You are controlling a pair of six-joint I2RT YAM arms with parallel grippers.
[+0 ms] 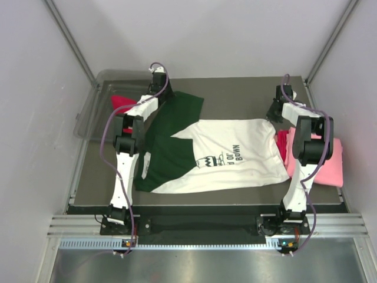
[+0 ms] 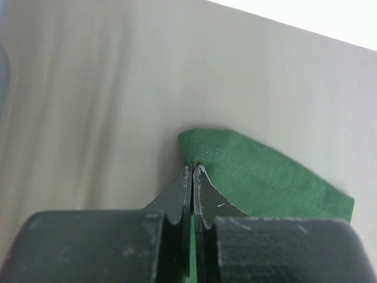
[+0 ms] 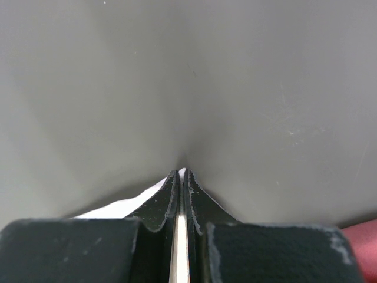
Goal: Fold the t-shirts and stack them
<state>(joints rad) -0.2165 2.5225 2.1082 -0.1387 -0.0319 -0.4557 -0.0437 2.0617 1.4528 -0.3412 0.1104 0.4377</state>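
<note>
A white t-shirt with dark green sleeves (image 1: 227,156) and black chest print lies spread across the table's middle. My left gripper (image 1: 165,94) is at its far left sleeve. In the left wrist view that left gripper (image 2: 193,169) is shut on the edge of the green sleeve (image 2: 265,177). My right gripper (image 1: 275,115) is at the shirt's far right corner. The right wrist view shows this right gripper (image 3: 181,173) shut on a thin edge of white cloth (image 3: 126,206). A pink t-shirt (image 1: 331,160) and a red t-shirt (image 1: 282,145) lie at the right, partly under the right arm.
A clear grey plastic bin (image 1: 88,115) sits at the back left, with another red t-shirt (image 1: 121,101) showing at its inner side. White walls close in the table on three sides. Red cloth (image 3: 360,236) shows at the lower right of the right wrist view.
</note>
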